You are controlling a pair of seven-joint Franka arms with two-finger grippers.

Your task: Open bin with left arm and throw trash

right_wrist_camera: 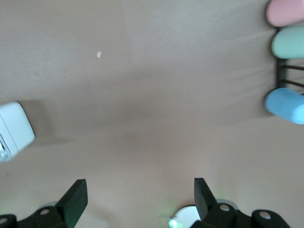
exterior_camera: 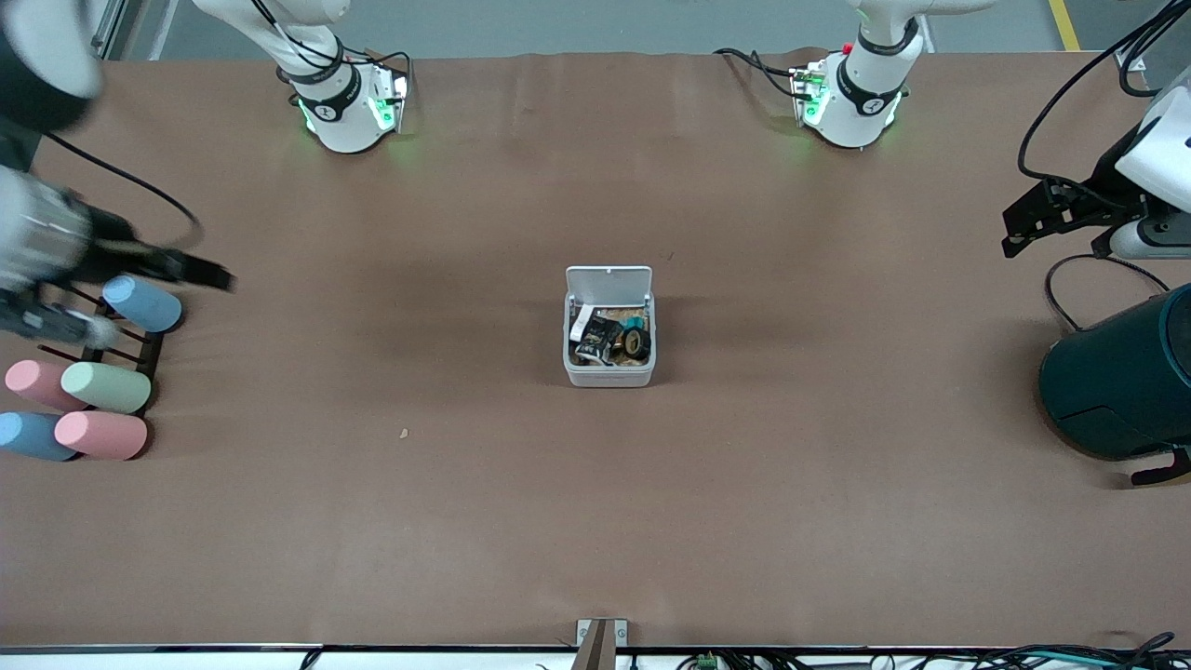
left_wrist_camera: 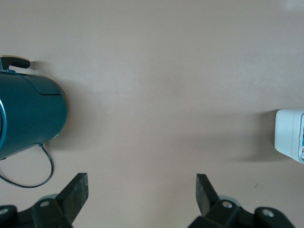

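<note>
The white bin (exterior_camera: 609, 377) stands in the middle of the table with its lid (exterior_camera: 609, 280) hinged up and open. Inside lie the black-and-white wrapper (exterior_camera: 594, 337) and the black tape roll (exterior_camera: 638, 343); I cannot make out the beige band. A corner of the bin shows in the left wrist view (left_wrist_camera: 289, 135) and in the right wrist view (right_wrist_camera: 14, 128). My left gripper (exterior_camera: 1016, 240) is open and empty over the left arm's end of the table, its jaws (left_wrist_camera: 141, 183) over bare cloth. My right gripper (exterior_camera: 216, 275) is open and empty (right_wrist_camera: 140, 187) over the right arm's end.
A big dark teal cylinder (exterior_camera: 1121, 381) with a cable lies below the left gripper, also in the left wrist view (left_wrist_camera: 28, 114). A rack of pastel cylinders (exterior_camera: 102, 391) sits below the right gripper, also in the right wrist view (right_wrist_camera: 287, 102). A tiny tan crumb (exterior_camera: 404, 433) lies on the brown cloth.
</note>
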